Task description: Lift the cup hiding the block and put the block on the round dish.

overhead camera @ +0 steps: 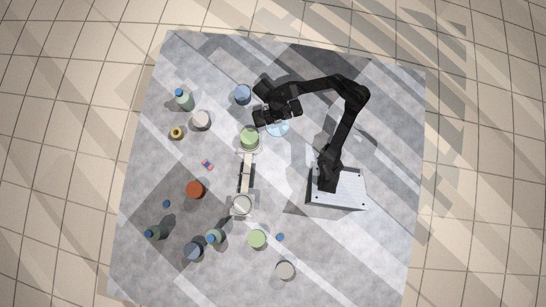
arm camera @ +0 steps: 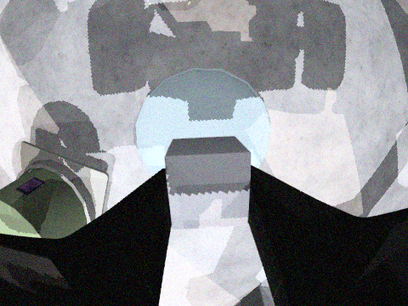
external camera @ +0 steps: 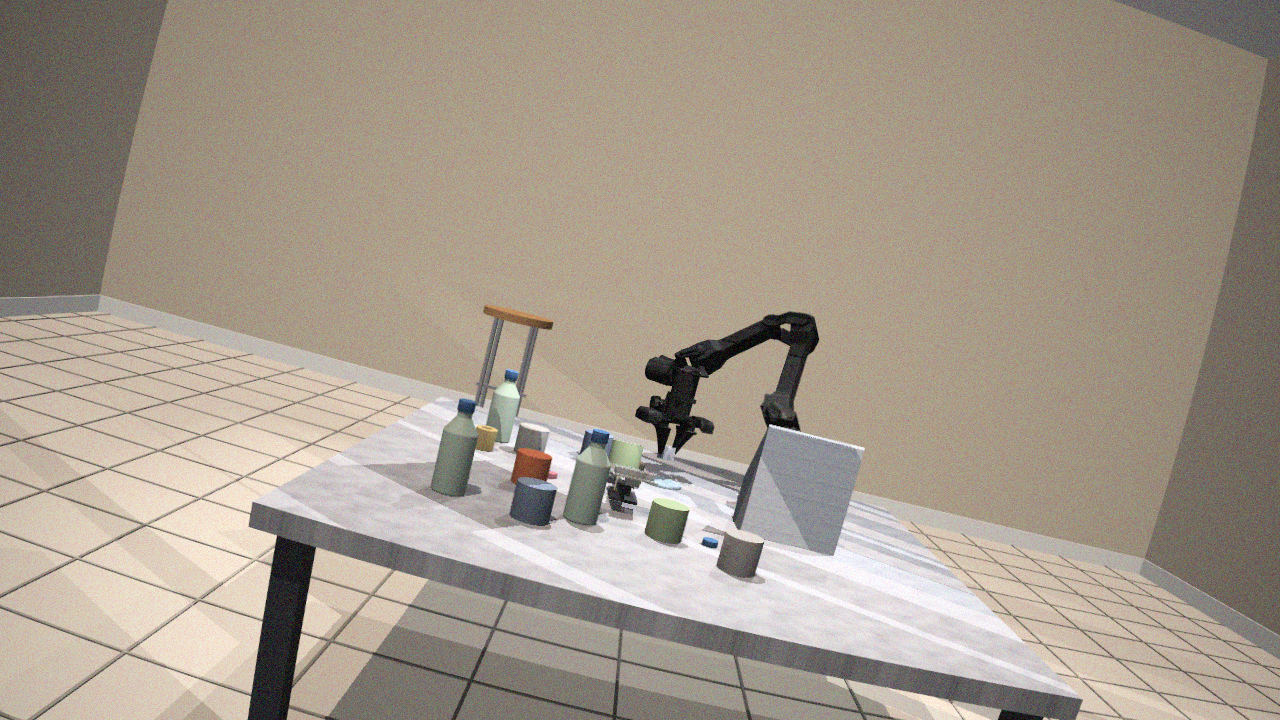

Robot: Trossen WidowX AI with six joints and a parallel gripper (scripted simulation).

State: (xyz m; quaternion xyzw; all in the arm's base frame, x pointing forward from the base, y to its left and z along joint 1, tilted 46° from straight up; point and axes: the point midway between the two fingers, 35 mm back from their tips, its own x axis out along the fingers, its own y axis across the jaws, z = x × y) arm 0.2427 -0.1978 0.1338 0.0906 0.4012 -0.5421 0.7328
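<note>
- Top: my hand [overhead camera: 277,121] hangs over the round dish [overhead camera: 277,129], toward the tabletop's [overhead camera: 385,244] far edge.
- Exterior: the hand is raised off the dish.
- Wrist: fingers clamped on the grey block [arm camera: 207,167], dish beneath. Carrying step; next I must lower, then release.

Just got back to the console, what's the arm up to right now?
The gripper is shut on a small grey block and hangs above the pale blue round dish, with the block not yet set down. On the balance, one end carries an upturned green cup. The other end shows only a pale ring, and another green cup stands on the table nearby. Release and retreat remain.
</note>
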